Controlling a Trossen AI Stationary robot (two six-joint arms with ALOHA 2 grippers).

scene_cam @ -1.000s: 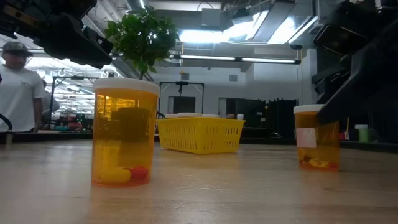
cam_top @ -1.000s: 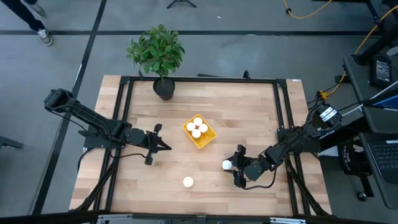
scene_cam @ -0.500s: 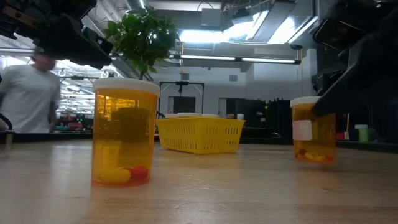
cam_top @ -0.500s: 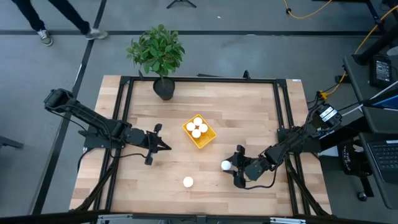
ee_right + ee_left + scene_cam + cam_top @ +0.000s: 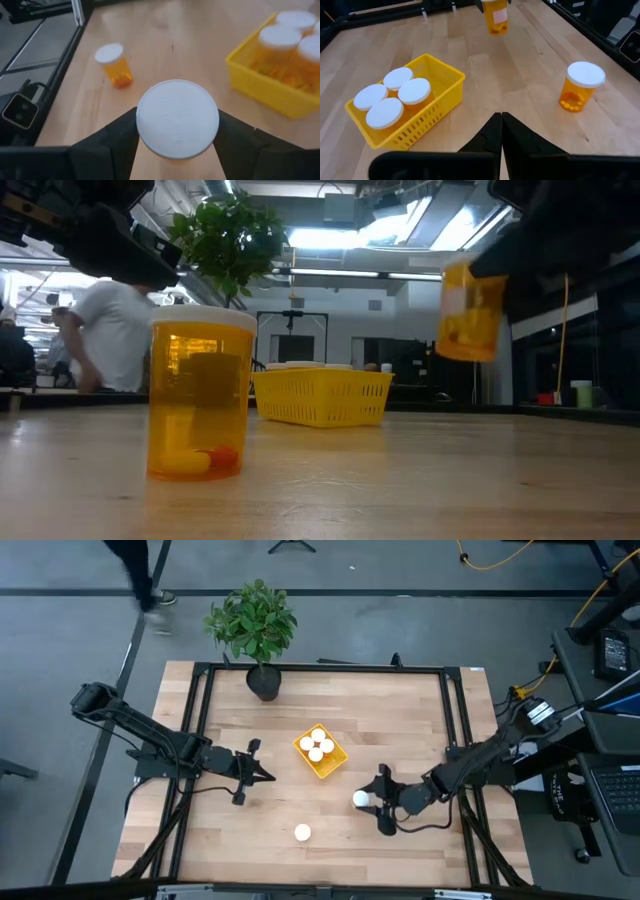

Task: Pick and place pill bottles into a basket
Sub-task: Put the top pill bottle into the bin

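Observation:
My right gripper [image 5: 372, 801] is shut on one pill bottle [image 5: 361, 799], orange with a white cap, at the table's near right. The low view shows this bottle [image 5: 470, 311] well above the tabletop. The yellow basket [image 5: 320, 752] stands on the table's middle with several capped pill bottles [image 5: 394, 97] upright in it. Another pill bottle [image 5: 302, 832] stands on its base near the front edge, left of the held one. My left gripper [image 5: 268, 776] hovers shut left of the basket, with nothing between its fingers. My right gripper pinches the bottle's upper part, at and just under the cap [image 5: 145, 125], between its two fingers [image 5: 120, 137], one on each side. They come from the table's right, slanting a little down. The bottle [image 5: 470, 311] hangs lifted clear of the table, roughly upright.
A potted green plant [image 5: 253, 625] stands at the table's far edge. A black frame [image 5: 320, 668] runs around the tabletop. Bare wood lies between the held bottle and the basket. A person [image 5: 110, 335] moves in the room behind the table.
My right gripper has risen with the pill bottle, which stood on the table a second ago and now hangs clear of it. It has also drifted slightly toward the basket. A person has walked past beyond the table's far edge.

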